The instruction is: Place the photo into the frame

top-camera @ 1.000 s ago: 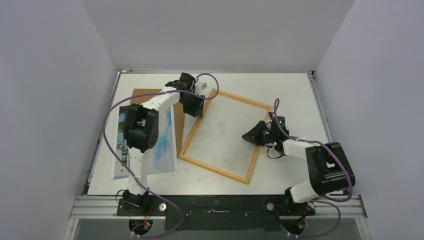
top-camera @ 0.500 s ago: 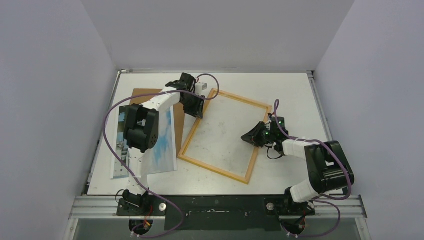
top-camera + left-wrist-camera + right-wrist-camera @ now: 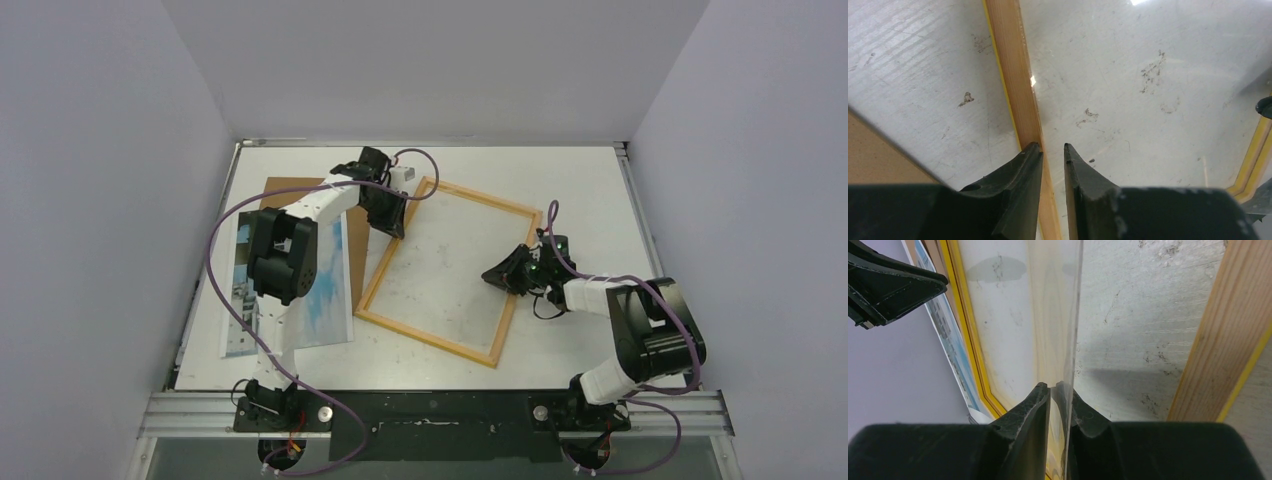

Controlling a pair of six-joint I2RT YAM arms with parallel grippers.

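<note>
l claw [image 3: 1052, 147] narrowed, at frame [image 3: 1008, 60] rail; r claw [image 3: 1053, 386] pinches clear pane [image 3: 1053, 315]; scuffed white table [image 3: 590, 180], grey walls [image 3: 100, 200].

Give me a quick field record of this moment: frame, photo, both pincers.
frame: flat on the table, wood back up, skewed
photo: picture side up, left of the frame and outside it, partly under the left arm
board: brown, partly under the photo
pane: clear sheet over the frame opening
left pincer: at the frame rail nearest the photo, jaws narrowly apart, grip unclear
right pincer: shut on the pane's edge
task: photo not yet in the frame
</note>
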